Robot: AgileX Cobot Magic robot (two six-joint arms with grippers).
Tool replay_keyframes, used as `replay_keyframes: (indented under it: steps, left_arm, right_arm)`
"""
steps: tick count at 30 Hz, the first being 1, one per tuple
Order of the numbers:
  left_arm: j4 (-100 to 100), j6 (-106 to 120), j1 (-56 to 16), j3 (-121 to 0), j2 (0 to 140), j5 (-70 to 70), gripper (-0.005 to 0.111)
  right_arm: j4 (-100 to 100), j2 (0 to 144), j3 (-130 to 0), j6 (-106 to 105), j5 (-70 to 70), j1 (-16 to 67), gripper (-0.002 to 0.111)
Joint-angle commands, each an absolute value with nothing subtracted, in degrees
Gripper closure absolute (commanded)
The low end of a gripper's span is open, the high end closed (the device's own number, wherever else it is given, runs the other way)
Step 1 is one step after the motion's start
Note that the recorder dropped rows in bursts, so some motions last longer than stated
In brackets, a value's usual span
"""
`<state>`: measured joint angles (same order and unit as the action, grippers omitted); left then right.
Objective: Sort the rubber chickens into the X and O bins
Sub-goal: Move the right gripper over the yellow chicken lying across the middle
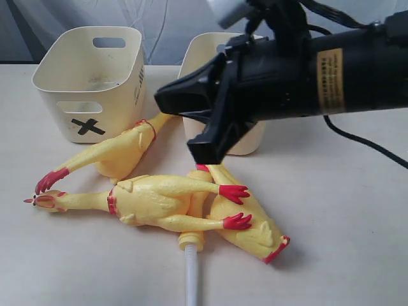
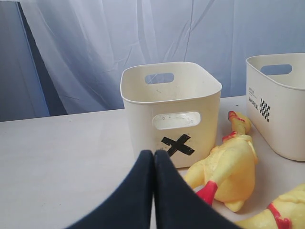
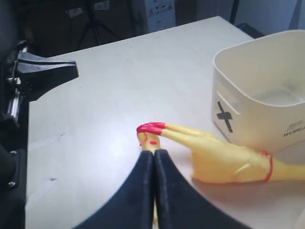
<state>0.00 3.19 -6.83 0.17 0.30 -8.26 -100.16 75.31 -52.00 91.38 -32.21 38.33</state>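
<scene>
Three rubber chickens lie on the table. One chicken (image 1: 121, 150) (image 2: 228, 162) (image 3: 224, 155) leans against the X bin (image 1: 95, 76) (image 2: 143, 119) (image 3: 267, 95). A second chicken (image 1: 159, 201) lies across the front, over a third chicken (image 1: 252, 223). The other cream bin (image 1: 207, 54) (image 2: 281, 109) stands behind; its mark does not show. My right gripper (image 1: 166, 99) (image 3: 154, 152) hovers shut over the chickens, empty. My left gripper (image 2: 154, 152) (image 3: 74, 71) is shut in front of the X bin, holding nothing, and is out of the exterior view.
A white rod (image 1: 191, 277) with a yellow end lies partly under the chickens. A black cable (image 1: 363, 143) hangs from my right arm. A pale curtain (image 2: 119, 43) hangs behind the bins.
</scene>
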Motion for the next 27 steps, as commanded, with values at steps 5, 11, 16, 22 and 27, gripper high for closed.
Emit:
replay_keyframes:
  steps: [5,11,16,22,27]
  left_arm:
    - [-0.39,3.20,-6.93,0.00,0.00,-7.68,0.107]
    - [-0.39,3.20,-6.93,0.00,0.00,-7.68,0.107]
    - [-0.39,3.20,-6.93,0.00,0.00,-7.68,0.107]
    - [-0.39,3.20,-6.93,0.00,0.00,-7.68,0.107]
    - [-0.39,3.20,-6.93,0.00,0.00,-7.68,0.107]
  right_arm:
    - [-99.95,82.45,-53.80,85.62,-21.47,47.59,0.109]
    - [-99.95,88.86,-53.99,79.90,1.57,52.32,0.109]
    - [-99.95,92.29,-53.99,79.53,1.45,52.78,0.109]
    - [-99.49,91.44,-53.99,92.54,-29.12,52.65,0.109]
    - [-99.95,91.44,-53.99,121.33,-35.84,52.65,0.109]
